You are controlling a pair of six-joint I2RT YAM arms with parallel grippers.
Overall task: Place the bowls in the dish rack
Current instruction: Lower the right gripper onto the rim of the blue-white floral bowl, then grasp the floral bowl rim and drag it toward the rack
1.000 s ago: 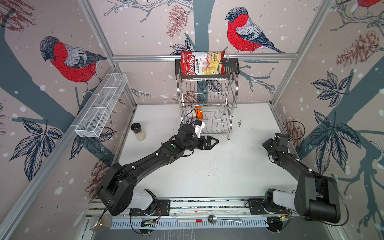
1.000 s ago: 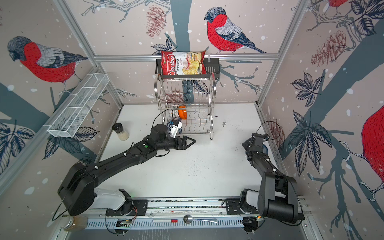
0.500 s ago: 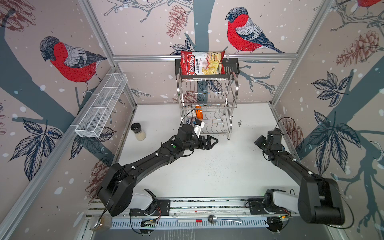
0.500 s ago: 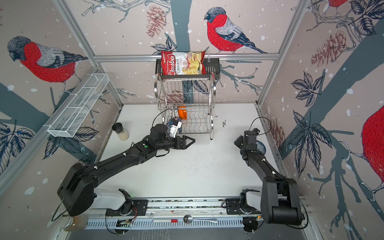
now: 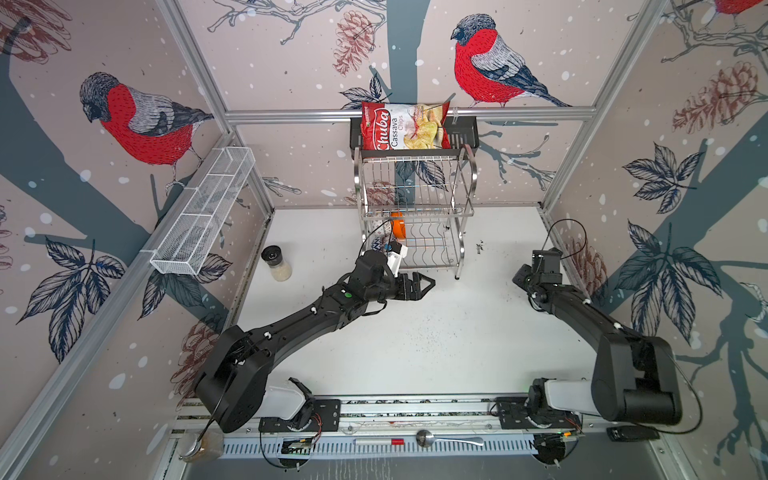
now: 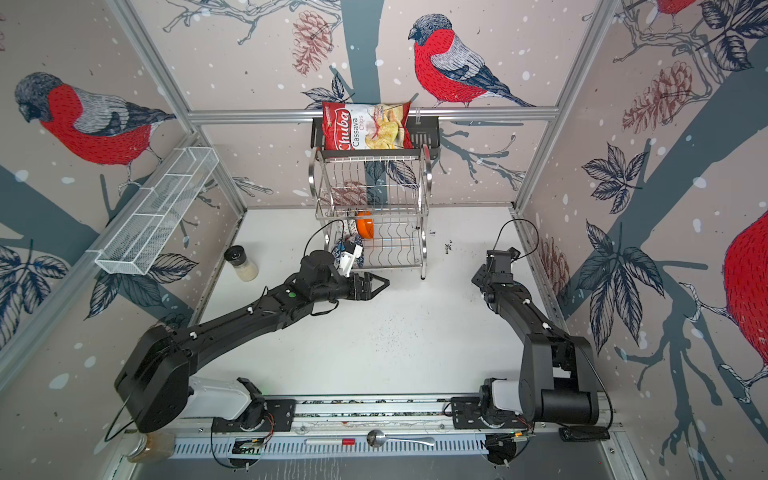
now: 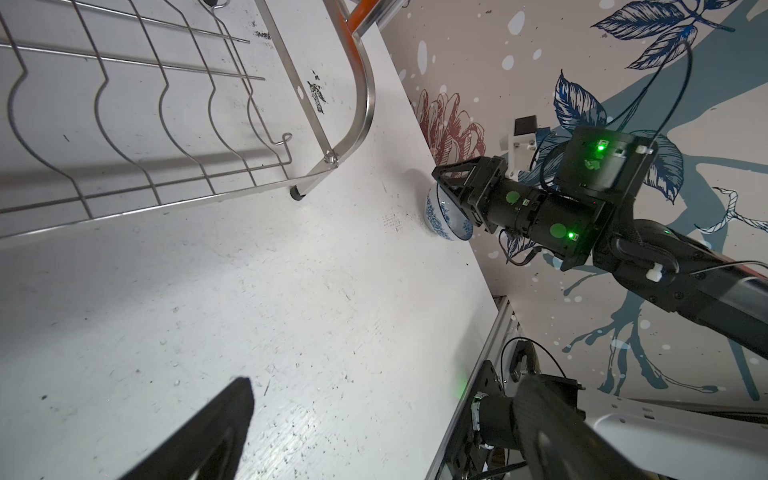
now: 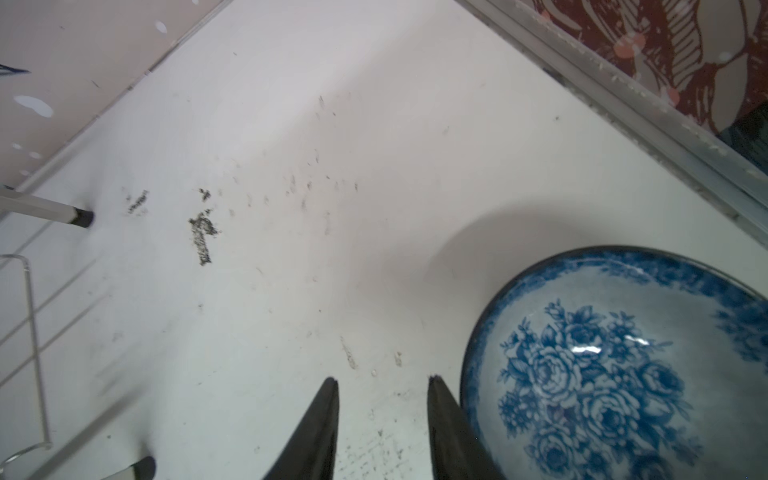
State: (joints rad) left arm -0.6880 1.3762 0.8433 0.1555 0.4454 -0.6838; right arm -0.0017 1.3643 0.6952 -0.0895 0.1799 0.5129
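Just outside one finger of the right claw (image 8: 383, 380) sits the blue bowl (image 8: 615, 365); its jaws, newly parted and empty, look ready for a rim grasp. Left claw (image 5: 428, 284) gapes idle.

Wallpaper (image 5: 291, 62) of red-breasted birds, pine cones and dark leaves on pale pink covers the left, far and right walls, set in an aluminium frame (image 5: 291, 116). The table (image 5: 457, 332) is white, scuffed and speckled with dark crumbs. A white mesh basket (image 5: 199, 216) hangs on the left wall. On the far wall, a black shelf (image 5: 463, 133) holds a chips bag (image 5: 403, 126).
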